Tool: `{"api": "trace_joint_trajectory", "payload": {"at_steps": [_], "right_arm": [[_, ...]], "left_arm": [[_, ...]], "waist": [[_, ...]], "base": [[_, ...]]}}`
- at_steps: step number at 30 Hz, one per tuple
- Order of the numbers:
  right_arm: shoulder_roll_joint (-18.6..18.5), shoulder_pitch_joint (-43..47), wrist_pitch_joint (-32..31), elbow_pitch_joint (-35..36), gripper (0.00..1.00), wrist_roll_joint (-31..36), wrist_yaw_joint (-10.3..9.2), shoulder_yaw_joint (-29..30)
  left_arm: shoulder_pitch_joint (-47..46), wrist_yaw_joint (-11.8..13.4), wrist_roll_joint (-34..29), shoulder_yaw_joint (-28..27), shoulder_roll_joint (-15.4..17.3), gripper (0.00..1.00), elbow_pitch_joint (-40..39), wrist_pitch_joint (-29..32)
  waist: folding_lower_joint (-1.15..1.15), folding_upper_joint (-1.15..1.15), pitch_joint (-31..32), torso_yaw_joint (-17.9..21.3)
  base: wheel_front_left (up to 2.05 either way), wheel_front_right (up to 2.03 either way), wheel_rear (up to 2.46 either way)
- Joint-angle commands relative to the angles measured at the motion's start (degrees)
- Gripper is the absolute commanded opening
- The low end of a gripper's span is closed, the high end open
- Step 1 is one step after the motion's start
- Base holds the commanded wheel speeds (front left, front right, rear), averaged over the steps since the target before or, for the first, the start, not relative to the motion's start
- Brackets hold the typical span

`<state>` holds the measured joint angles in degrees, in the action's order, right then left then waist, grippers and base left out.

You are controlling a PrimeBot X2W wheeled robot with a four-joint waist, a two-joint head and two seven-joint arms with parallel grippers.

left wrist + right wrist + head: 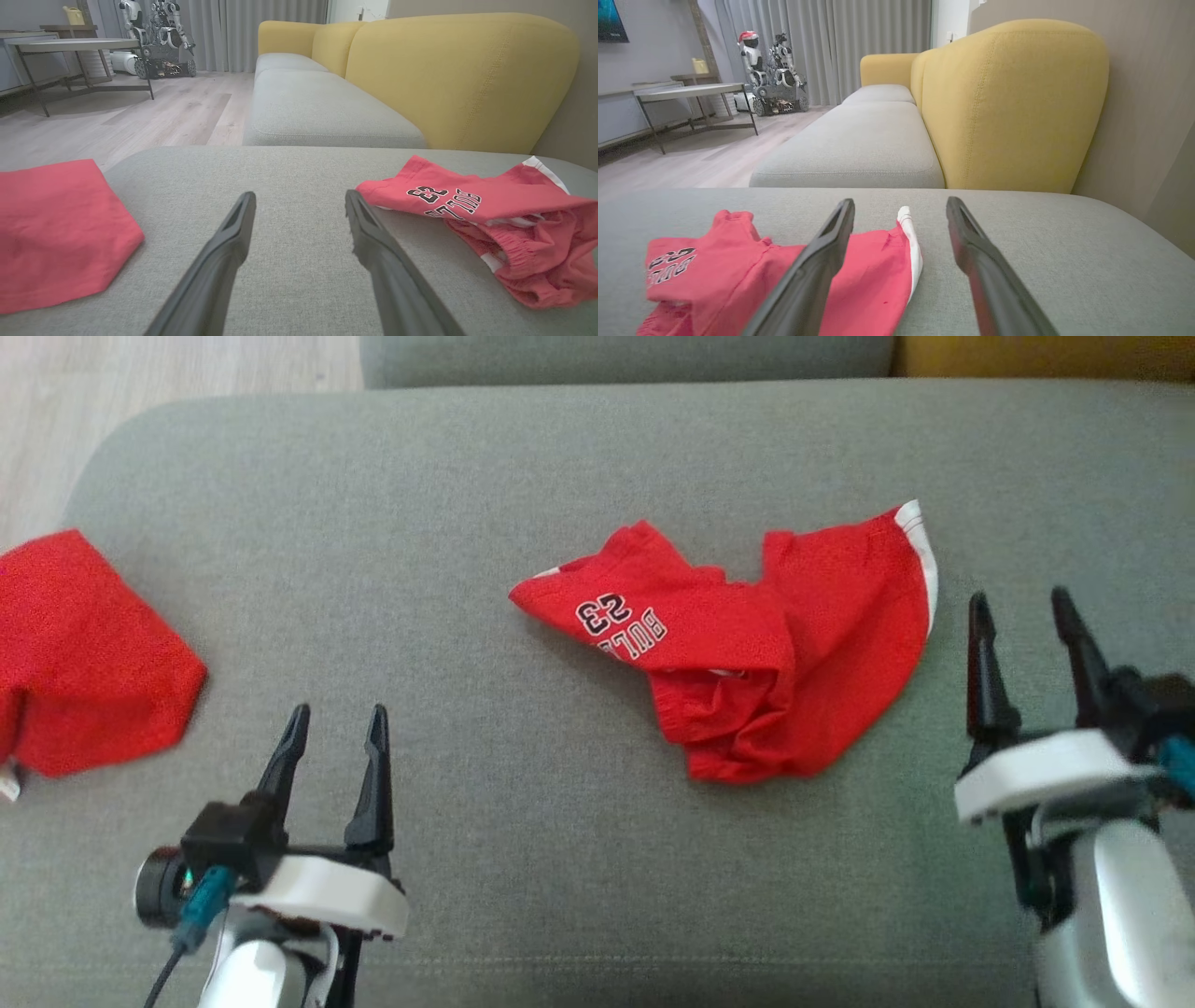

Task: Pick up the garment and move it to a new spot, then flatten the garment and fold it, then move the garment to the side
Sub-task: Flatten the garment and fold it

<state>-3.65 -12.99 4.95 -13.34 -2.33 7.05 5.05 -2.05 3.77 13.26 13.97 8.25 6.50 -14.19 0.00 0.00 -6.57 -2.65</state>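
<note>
Shorts [747, 644] lie crumpled on the sofa [467, 476], so flattening, folding and the side move all look undone; left gripper [339, 711] and right gripper [1019, 595] both open, empty

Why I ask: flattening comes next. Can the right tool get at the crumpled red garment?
Probably yes: the right tool stands open just beside the crumpled garment, with bare cushion between.

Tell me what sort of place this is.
Probably a living room: a yellow and grey sofa, a table on a wood floor, and long grey curtains.
</note>
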Motion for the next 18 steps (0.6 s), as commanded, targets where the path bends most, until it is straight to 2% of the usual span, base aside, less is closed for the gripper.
{"api": "trace_joint_trajectory", "payload": {"at_steps": [1, 10, 18], "right_arm": [[0.48, 1.84, -0.95, 5.42, 1.0, -1.21, 0.44, -2.24], [0.75, 11.81, -4.74, 16.31, 1.0, -5.46, 0.44, -4.36], [0.76, 13.43, -5.71, 18.37, 1.0, -6.64, 0.44, -4.37]], "left_arm": [[-0.7, 0.58, 0.49, -2.41, 1.32, 1.0, -2.19, 0.11], [1.27, 1.56, 0.59, -2.58, 2.22, 1.0, -3.77, 1.54], [1.51, 1.92, 0.74, -2.18, 2.46, 1.0, -4.9, 2.13]], "waist": [[0.0, 0.0, 1.32, 0.36], [0.0, 0.0, 2.69, 0.62], [0.0, 0.0, 2.41, 0.66]], "base": [[0.0, 0.0, 0.0], [0.0, 0.0, 0.0], [0.0, 0.0, 0.0]]}}
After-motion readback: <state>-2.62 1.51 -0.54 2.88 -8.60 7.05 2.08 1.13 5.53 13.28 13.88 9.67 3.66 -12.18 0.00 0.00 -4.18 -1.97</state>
